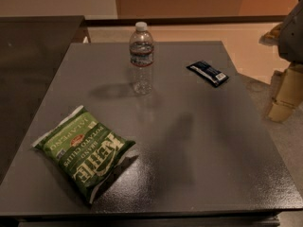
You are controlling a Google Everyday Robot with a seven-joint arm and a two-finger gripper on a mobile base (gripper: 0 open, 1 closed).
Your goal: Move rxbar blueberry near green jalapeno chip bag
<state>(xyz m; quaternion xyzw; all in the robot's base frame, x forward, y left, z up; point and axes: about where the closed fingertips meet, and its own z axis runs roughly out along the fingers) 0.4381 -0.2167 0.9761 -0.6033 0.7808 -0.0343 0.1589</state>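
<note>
We count one rxbar blueberry (pixel 207 73), one green jalapeno chip bag (pixel 84 151), one water bottle (pixel 141 58) and one gripper (pixel 283 98), beside the table's (pixel 199 164) right edge.

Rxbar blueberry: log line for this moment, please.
rxbar blueberry: far right of table, ungrasped | green jalapeno chip bag: near left | gripper: beyond right edge

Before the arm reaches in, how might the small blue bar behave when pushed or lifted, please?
The blue bar lies flat and thin, so it would probably slide, not roll. Small beside the bottle, it is likely light. The gripper hangs beyond the right edge of the table.
</note>
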